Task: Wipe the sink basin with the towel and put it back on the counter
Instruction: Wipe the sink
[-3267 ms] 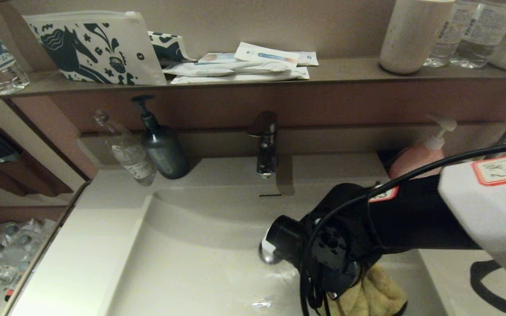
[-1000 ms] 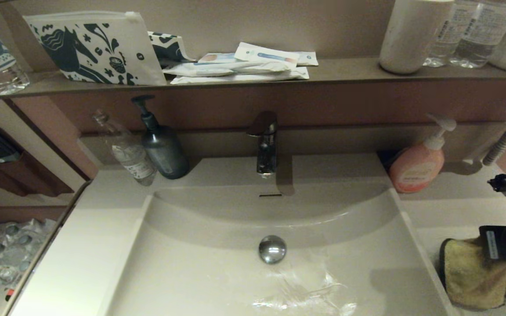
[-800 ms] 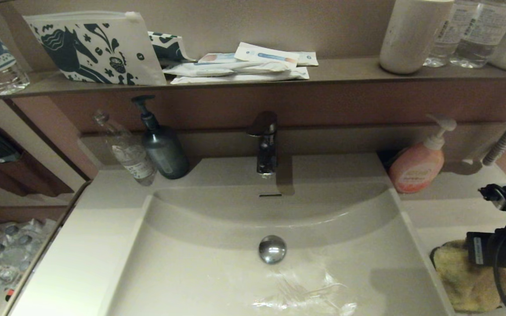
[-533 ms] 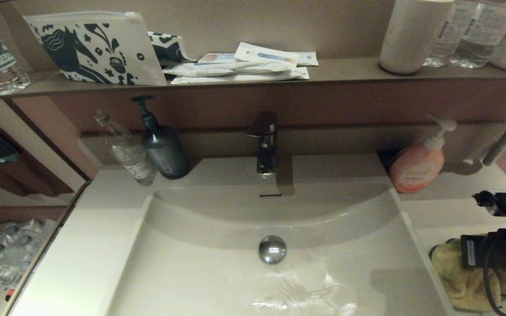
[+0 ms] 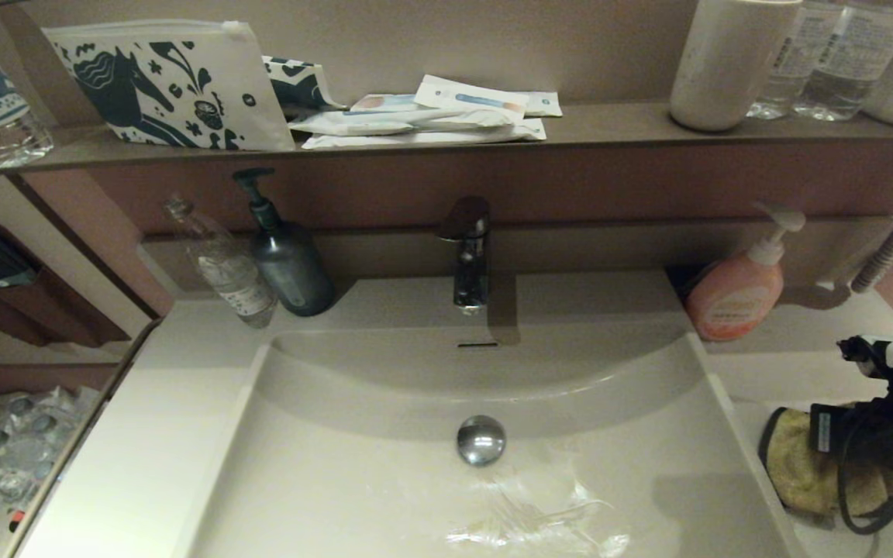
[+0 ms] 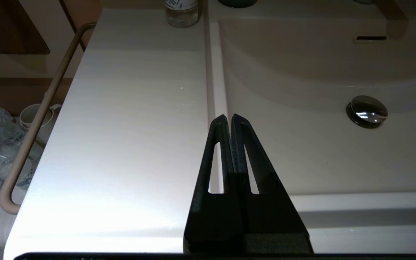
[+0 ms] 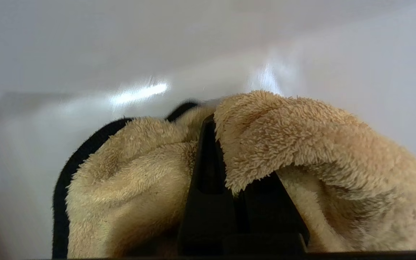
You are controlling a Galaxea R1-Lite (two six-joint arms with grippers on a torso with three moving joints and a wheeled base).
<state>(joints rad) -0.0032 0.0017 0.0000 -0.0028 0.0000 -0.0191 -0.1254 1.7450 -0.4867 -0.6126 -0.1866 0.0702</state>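
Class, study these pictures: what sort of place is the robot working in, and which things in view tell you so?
Most likely a bathroom vanity, perhaps a hotel's. The clues: an off-white sink basin with a chrome drain plug under a tap, pump soap bottles on the counter, and packaged toiletries on the shelf above.

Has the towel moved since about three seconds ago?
Yes. The towel, gripped by the right gripper, has gone from inside the sink basin, near the drain plug, rightward onto the counter.

faucet (image 5: 468, 252) | pink soap bottle (image 5: 735, 294) | dark pump bottle (image 5: 285, 260) | patterned pouch (image 5: 171, 85)
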